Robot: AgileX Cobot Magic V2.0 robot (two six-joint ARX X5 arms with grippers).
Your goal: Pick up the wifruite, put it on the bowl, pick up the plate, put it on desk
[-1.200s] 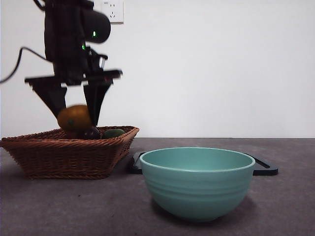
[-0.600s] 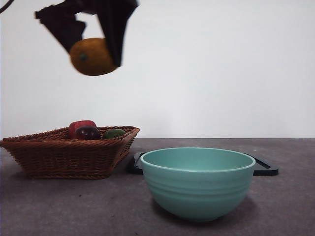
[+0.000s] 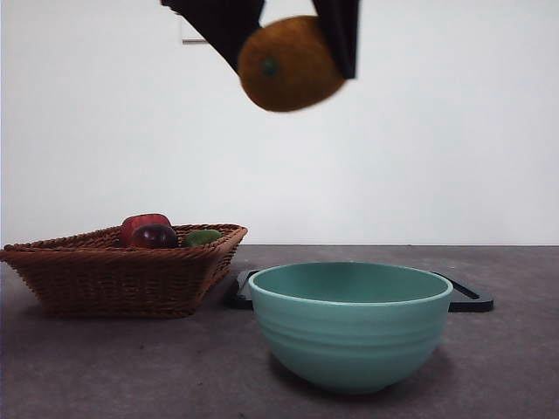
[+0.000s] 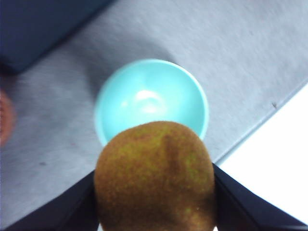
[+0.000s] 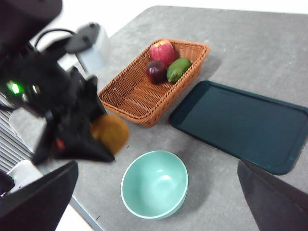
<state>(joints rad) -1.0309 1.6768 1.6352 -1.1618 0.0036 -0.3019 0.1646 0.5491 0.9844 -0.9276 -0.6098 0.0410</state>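
Two black jaws of the left gripper [image 3: 288, 52] are clamped on the small rounded orange-brown wifruite [image 3: 291, 63], held high over the counter [image 3: 131, 367]. It's just short of the deep round teal-green bowl [image 3: 350, 325], so carry across until centred, then lower before releasing. Right gripper [image 5: 154, 202] waits, jaws wide apart.

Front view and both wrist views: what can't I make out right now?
- Front view: the left gripper holding the wifruite is cut off by the top edge.
- Front view: the dark tray is mostly hidden behind the bowl.
- Left wrist view: wifruite hides the fingers' grip.
- Right wrist view: left arm blurred.
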